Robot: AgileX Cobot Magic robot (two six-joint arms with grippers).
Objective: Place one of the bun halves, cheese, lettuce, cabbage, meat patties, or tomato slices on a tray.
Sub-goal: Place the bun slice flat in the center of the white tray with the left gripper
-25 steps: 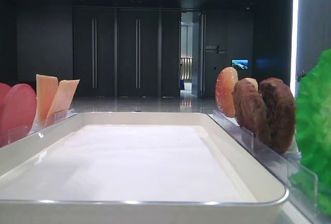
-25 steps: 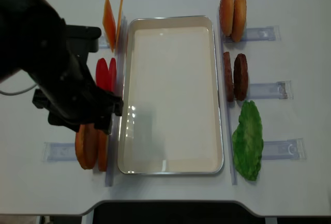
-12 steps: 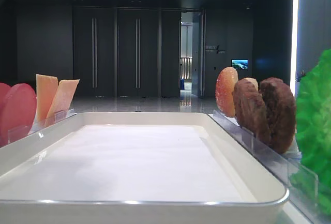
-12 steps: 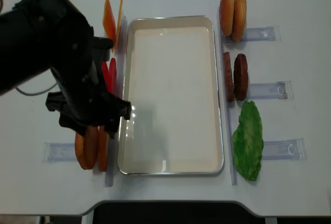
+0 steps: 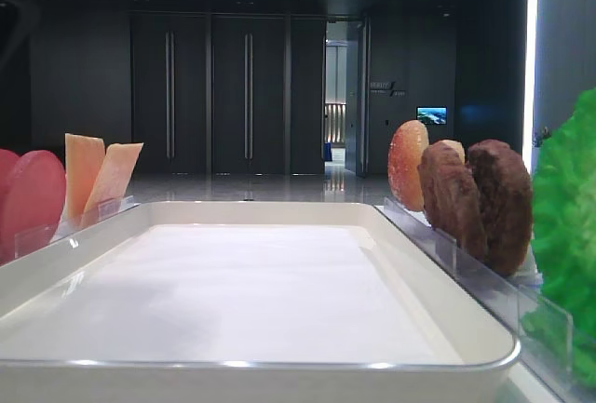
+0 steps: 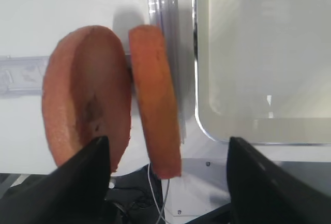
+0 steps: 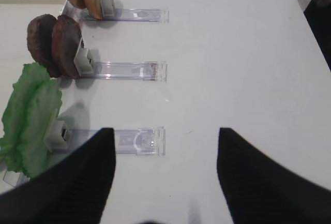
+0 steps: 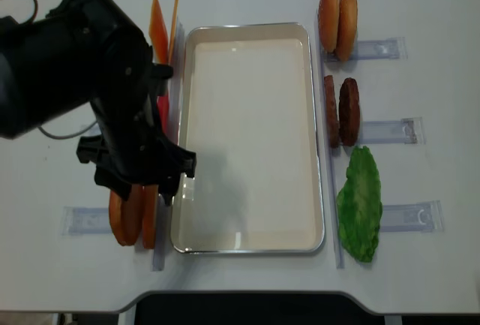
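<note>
My left gripper (image 6: 168, 141) is open and hangs over two bun halves (image 6: 85, 94) standing on edge just left of the white tray (image 8: 247, 137). From overhead the black left arm covers their far ends (image 8: 124, 218). Two more bun halves (image 8: 337, 17), the meat patties (image 8: 347, 111) and the lettuce (image 8: 358, 203) line the tray's right side. The cheese (image 8: 158, 32) and tomato slices (image 8: 163, 111) stand on its left, the tomato mostly behind the arm. The lettuce is in view. My right gripper (image 7: 164, 131) is open over bare table, right of the lettuce (image 7: 28, 120).
Clear plastic holders (image 8: 405, 216) stick out from each food row on both sides of the tray. The table's front edge (image 8: 240, 302) runs close below the tray. A dark hall fills the background of the low view.
The left arm has moved down and still sits over the near-left bun halves. Both grippers stay open. Nothing on the table has moved.
</note>
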